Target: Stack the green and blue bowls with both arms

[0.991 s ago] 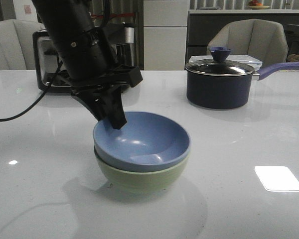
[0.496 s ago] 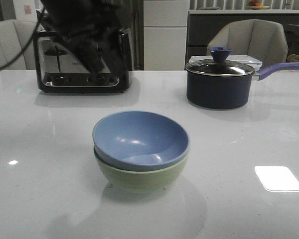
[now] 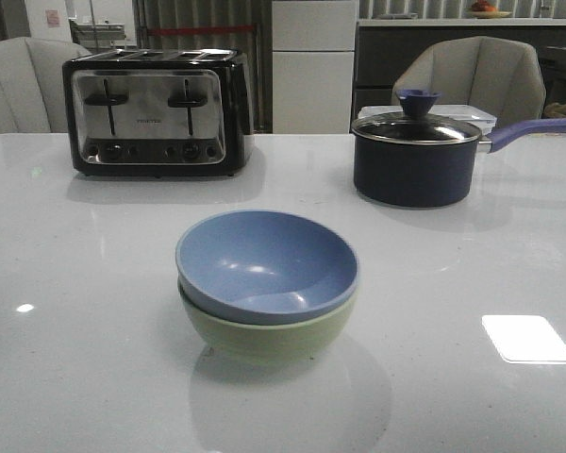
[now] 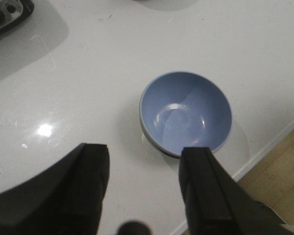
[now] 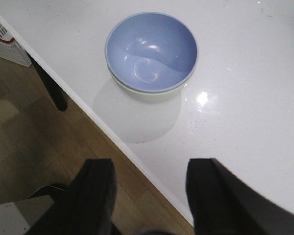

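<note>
blue bowl (image 3: 267, 266) nested — left gripper (image 4: 144, 183) gone

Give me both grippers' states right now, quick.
Left gripper: open, holding nothing, above the white table.
Right gripper: open, holding nothing.

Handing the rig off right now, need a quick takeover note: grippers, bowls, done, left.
Left gripper: open, empty, raised over the table short of the bowls.
Right gripper: open, empty, out past the table edge over the floor.
Blue bowl is nested inside the green bowl, mid-table, in front of the toaster and saucepan. It looks tilted slightly, sitting higher on the left.
Done: stack made, both arms clear of it.
Left: apparently nothing beyond parking the arms; maybe check how the blue bowl is seated.
</note>
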Robot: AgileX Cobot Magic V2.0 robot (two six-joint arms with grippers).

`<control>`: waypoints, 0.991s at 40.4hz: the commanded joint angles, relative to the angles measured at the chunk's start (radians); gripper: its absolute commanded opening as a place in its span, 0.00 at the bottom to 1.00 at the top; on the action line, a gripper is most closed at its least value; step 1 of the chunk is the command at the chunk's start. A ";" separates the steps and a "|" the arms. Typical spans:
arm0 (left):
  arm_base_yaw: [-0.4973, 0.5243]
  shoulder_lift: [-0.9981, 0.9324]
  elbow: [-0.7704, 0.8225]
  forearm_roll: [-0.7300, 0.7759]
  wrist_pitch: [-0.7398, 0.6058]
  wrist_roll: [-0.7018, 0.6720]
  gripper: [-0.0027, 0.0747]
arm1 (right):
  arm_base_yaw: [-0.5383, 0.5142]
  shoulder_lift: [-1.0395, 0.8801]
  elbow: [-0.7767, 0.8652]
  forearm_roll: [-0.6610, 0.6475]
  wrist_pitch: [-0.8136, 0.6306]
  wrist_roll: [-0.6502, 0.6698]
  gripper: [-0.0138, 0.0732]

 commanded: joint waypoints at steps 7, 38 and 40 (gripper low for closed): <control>-0.007 -0.268 0.210 -0.001 -0.157 -0.001 0.56 | -0.008 0.001 -0.028 0.008 -0.066 -0.001 0.67; -0.005 -0.478 0.420 0.106 -0.209 -0.115 0.55 | -0.008 0.001 -0.028 -0.026 -0.066 -0.001 0.66; -0.005 -0.478 0.420 0.106 -0.209 -0.115 0.55 | -0.008 0.001 -0.028 -0.026 -0.066 -0.001 0.62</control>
